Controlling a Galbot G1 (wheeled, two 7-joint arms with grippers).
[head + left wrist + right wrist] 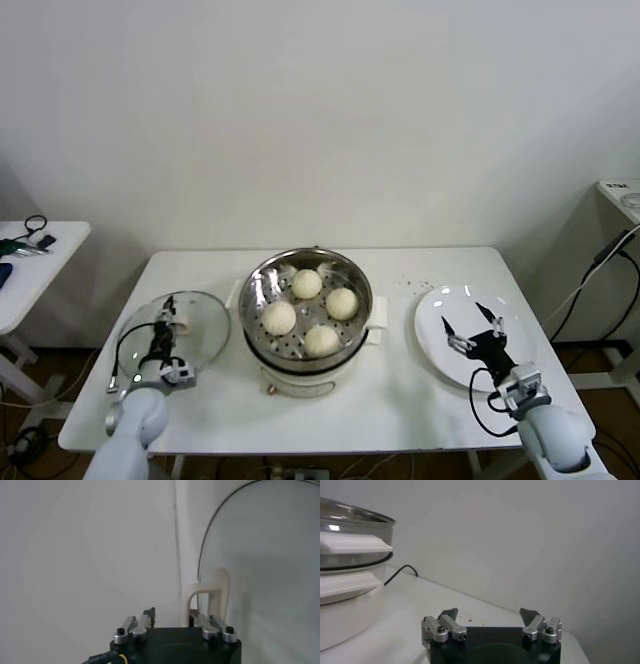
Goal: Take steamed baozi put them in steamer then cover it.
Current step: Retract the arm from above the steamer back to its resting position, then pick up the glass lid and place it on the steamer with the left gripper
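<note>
A white table seen from above, read from the robot's left to its right. At the left, the cover, a clear glass lid with a cream handle, lies flat on the table just beside the steamer. The left gripper is down over that handle. In the left wrist view the handle stands just ahead of the left gripper's fingers, nearer one of them, and whether they already pinch it or are only part-way closed around it cannot be told.

In the middle stands the steamer, a shiny steel pot on a cream base. All four steamed baozi already sit on its perforated tray, so covering looks like the only step left.

To do it well, the grip probably needs to centre on the handle and close firmly before lifting, since glass is heavy and slippery. The lid should then rise level, travel toward the pot, and settle evenly on the rim without touching the buns.

At the right, the right gripper hovers with fingers spread and empty over a bare white plate, idle
</note>
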